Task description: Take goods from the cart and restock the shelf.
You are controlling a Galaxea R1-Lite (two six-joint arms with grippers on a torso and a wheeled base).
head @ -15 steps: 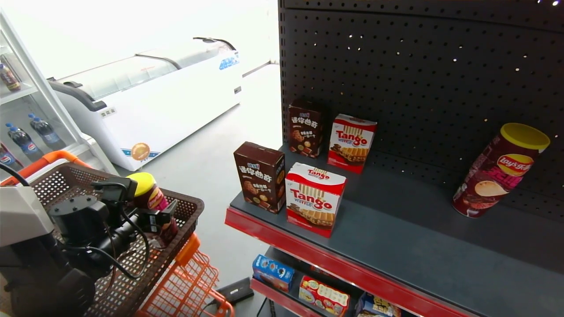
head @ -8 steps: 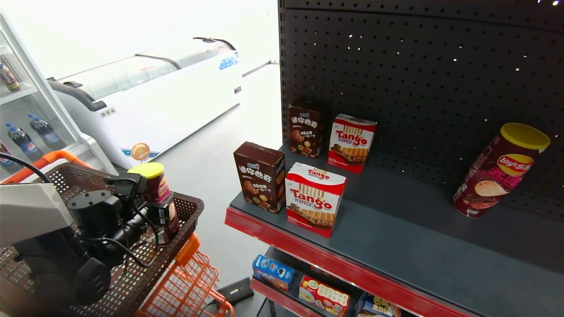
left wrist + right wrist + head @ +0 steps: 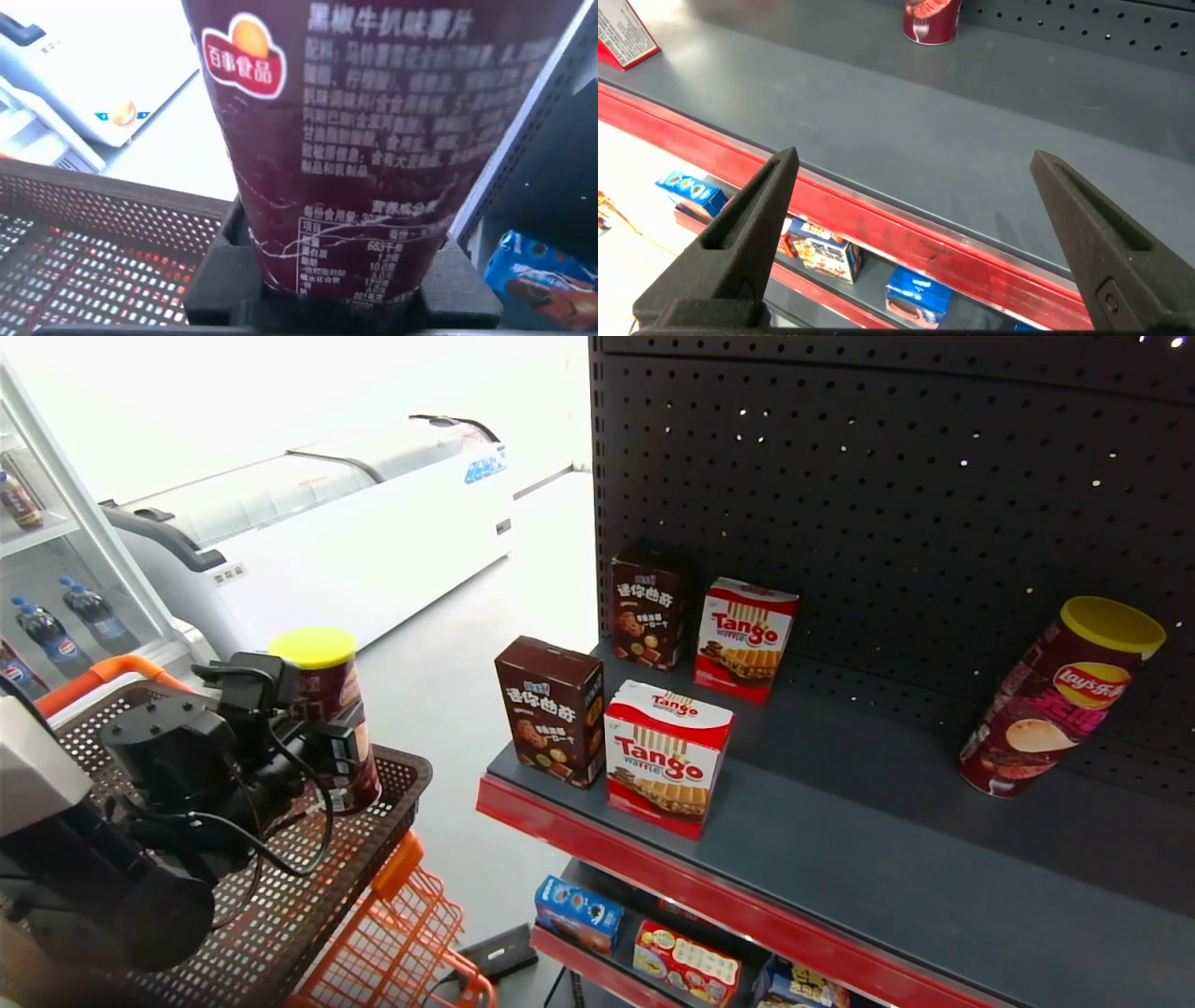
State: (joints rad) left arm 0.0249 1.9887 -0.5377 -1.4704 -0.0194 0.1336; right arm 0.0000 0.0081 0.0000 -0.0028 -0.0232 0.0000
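My left gripper (image 3: 322, 747) is shut on a dark red chips can with a yellow lid (image 3: 325, 709), held upright above the brown cart basket (image 3: 373, 831). In the left wrist view the can (image 3: 360, 140) stands between the black fingers (image 3: 229, 275). A second chips can (image 3: 1060, 695) stands in front of the pegboard at the right of the grey shelf (image 3: 887, 859). My right gripper (image 3: 920, 243) is open over the shelf's red front edge (image 3: 878, 224), with that far can (image 3: 929, 19) beyond it.
Two brown biscuit boxes (image 3: 551, 709) and two red wafer boxes (image 3: 665, 758) stand at the shelf's left end. The lower shelf holds snack boxes (image 3: 686, 959). A white chest freezer (image 3: 327, 541) and a drinks fridge (image 3: 47, 616) stand beyond the cart.
My left gripper has lifted the chips can up out of the cart basket and brought it upright. The shelf goods have not moved.
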